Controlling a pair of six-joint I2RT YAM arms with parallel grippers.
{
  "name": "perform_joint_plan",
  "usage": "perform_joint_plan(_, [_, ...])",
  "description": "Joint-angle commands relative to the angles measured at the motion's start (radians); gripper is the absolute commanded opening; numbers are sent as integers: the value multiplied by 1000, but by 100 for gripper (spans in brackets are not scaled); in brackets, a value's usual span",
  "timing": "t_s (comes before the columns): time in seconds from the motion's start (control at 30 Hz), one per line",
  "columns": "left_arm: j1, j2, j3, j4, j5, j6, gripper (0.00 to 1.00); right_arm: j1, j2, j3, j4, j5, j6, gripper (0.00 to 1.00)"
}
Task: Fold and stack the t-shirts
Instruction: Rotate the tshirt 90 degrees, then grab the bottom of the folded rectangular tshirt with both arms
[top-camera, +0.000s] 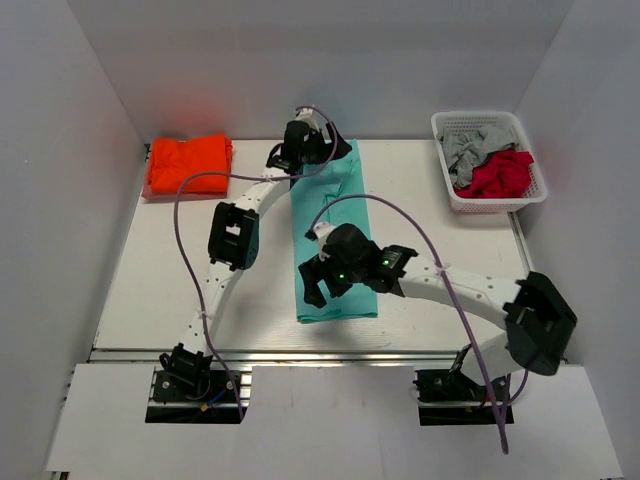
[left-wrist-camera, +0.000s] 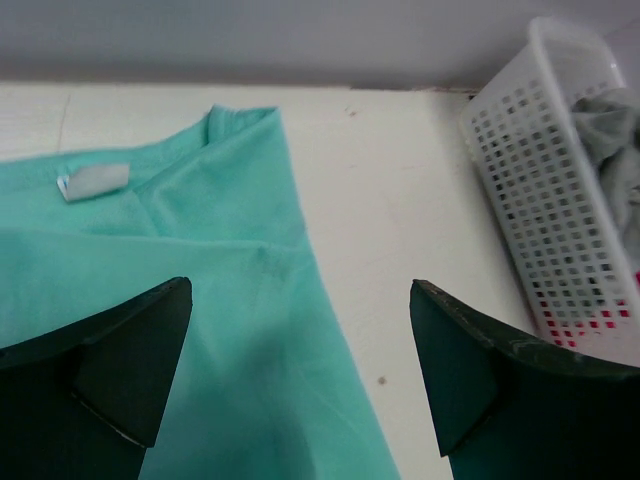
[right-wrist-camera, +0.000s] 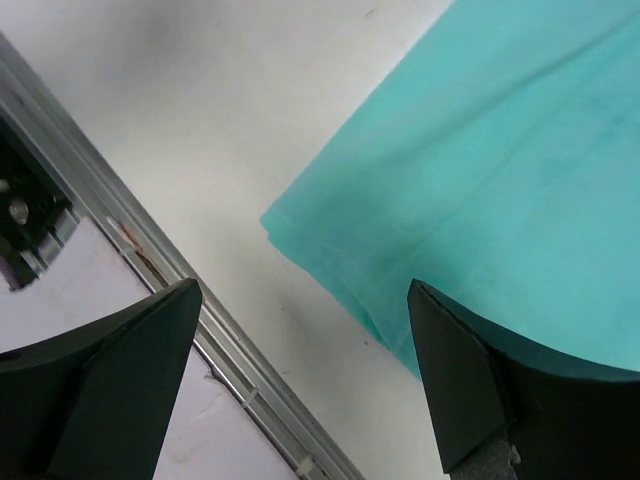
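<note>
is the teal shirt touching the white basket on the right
Apart. The left wrist view shows a strip of bare table between the teal shirt and the basket. The top view shows the same gap.

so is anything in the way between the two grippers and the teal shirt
Nothing visible does. The left gripper hangs open over the teal t-shirt at its collar end, and the right gripper is open over its near corner.
</note>
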Motion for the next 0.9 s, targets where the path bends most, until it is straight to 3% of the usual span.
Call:
perform_joint_plan(0.0, [6, -274, 22, -56, -4, 86, 100, -25, -94, -49, 21, 141, 81, 90])
perform_joint_plan(0.17, [6, -493, -145, -196, 38, 166, 100, -67, -200, -127, 26, 244, 130, 90])
perform_joint_plan(0.4, [-35, -911, -792, -254, -25, 214, 100, -170, -271, -215, 44, 311, 150, 90])
perform_joint_plan(0.57, [-57, -1226, -1247, -214, -123, 174, 100, -288, -239, -229, 32, 255, 148, 90])
perform_joint_plan(0.87, [-127, -1561, -1691, -273, -87, 85, 100, -435, -223, -308, -18, 77, 165, 90])
